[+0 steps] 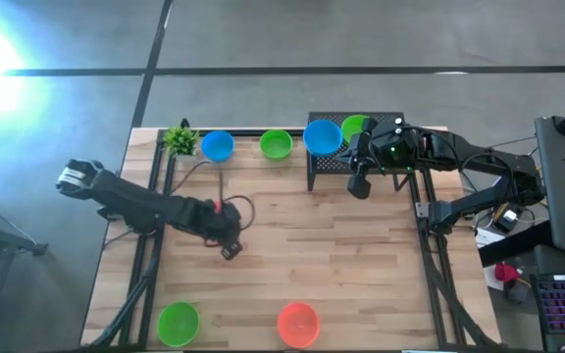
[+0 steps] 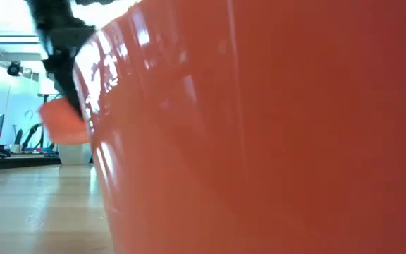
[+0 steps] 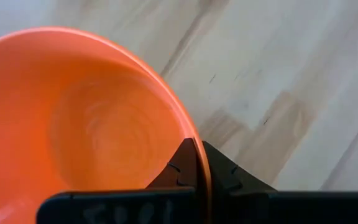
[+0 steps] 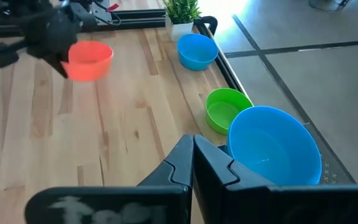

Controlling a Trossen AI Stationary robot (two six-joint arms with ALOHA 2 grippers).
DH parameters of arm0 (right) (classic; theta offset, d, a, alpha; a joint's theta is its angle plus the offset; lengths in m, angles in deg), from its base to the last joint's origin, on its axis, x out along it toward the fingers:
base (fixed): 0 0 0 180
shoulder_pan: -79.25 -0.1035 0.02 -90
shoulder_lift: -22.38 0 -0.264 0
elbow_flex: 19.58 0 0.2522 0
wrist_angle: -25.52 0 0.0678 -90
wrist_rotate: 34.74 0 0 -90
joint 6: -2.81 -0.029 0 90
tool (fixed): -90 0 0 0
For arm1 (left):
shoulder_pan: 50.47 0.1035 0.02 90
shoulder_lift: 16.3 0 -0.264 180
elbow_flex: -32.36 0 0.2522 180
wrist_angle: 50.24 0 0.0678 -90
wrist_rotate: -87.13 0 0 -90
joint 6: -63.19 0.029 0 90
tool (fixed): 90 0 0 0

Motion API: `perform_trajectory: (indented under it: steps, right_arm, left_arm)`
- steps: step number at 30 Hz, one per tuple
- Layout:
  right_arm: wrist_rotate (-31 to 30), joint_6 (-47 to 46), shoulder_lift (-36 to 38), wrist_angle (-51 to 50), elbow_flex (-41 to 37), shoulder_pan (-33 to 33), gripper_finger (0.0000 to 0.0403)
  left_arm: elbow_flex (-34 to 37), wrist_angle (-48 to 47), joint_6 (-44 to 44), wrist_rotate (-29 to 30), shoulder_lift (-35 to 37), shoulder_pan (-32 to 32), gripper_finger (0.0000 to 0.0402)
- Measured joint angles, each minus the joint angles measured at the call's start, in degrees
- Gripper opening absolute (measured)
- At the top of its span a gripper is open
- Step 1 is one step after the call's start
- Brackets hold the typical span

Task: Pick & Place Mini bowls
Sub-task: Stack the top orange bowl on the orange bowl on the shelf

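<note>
My left gripper point(image 3: 199, 146) is shut on an orange mini bowl point(image 4: 91, 59) over the table's left middle point(image 1: 229, 245). The low view shows the bowl point(image 2: 62, 120) clear of the wood. My right gripper point(image 4: 193, 146) hovers shut and empty by the black rack point(image 1: 356, 157) at the far right. A blue bowl point(image 4: 275, 146) at the rack's corner stands just beside its fingers, untouched. A green bowl point(image 1: 356, 126) also sits on the rack. A blue bowl point(image 1: 217, 145) and a green one point(image 1: 276, 145) rest on the table along the far edge. My left gripper pinches the orange bowl's rim point(image 3: 188, 134), with one finger point(image 3: 178, 171) inside the bowl and the other point(image 3: 229, 174) outside. The fingers come from above, slanting down. The bowl hangs lifted clear of the table, its opening up.
A green bowl point(image 1: 178, 322) and an orange-red bowl point(image 1: 298, 324) stand at the near edge; the orange-red one fills the low view point(image 2: 259, 141). A small leafy plant point(image 1: 179, 139) sits at the far left corner. Bare wood lies across the table's middle point(image 1: 312, 245).
</note>
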Motion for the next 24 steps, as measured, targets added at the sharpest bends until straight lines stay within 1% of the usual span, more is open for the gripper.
perform_trajectory:
  steps: [7, 13, 18, 24]
  right_arm:
    - [-0.01, -0.27, 0.02, -0.07, 0.00, 0.00, 0.0008]
    - [0.02, -1.10, 0.07, -1.00, 0.00, 0.00, 0.0008]
    - [0.03, -1.09, 0.07, -1.01, 0.00, 0.00, 0.0008]
    - [0.06, -1.09, 0.07, -1.08, 0.00, 0.00, 0.0008]
  left_arm:
    - [-11.22, 2.18, 18.02, -0.06, -13.29, 3.84, 0.0000]
    - [-22.19, 2.50, 30.33, -0.44, -23.25, 5.61, 0.0000]
    - [-29.73, 2.54, 36.60, -0.82, -30.37, 5.64, 0.0000]
    - [-33.49, 2.48, 40.01, -2.22, -35.64, 5.73, 0.0000]
